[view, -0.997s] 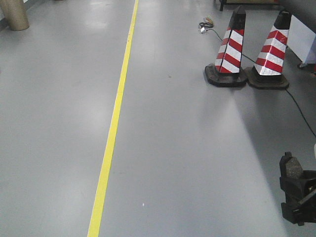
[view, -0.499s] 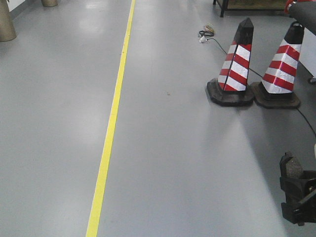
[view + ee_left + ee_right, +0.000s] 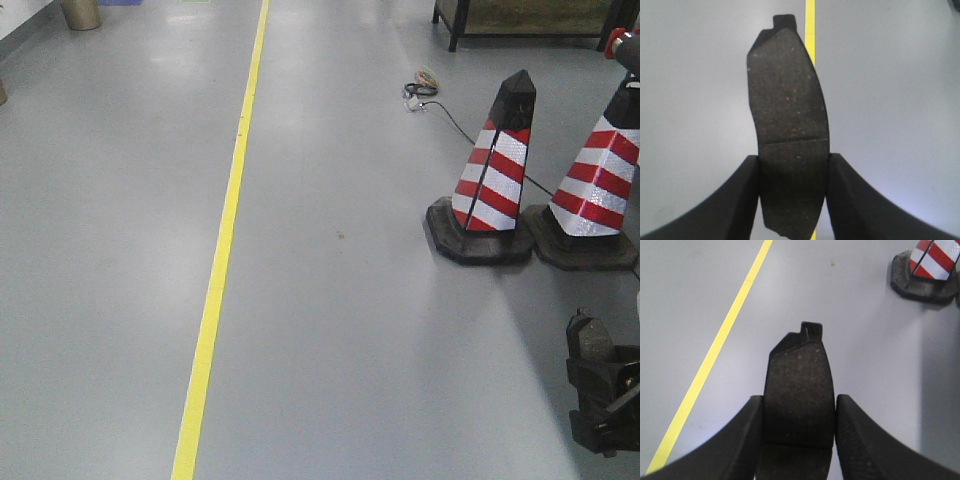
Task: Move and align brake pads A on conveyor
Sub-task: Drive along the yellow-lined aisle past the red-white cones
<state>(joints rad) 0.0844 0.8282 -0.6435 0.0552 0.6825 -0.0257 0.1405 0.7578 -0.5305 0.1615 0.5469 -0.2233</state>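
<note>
Grey floor (image 3: 350, 350) is crossed by one yellow line (image 3: 215, 270). Two brake pads are counted. The first brake pad (image 3: 787, 100) is clamped upright by the closed left fingers (image 3: 747, 185), below its groove, with the line seen directly behind it. The second brake pad (image 3: 800, 375) is pinched by the closed right fingers (image 3: 847, 425), right of the line. Farther right of the line, two striped cones (image 3: 495, 190) are stood.
</note>
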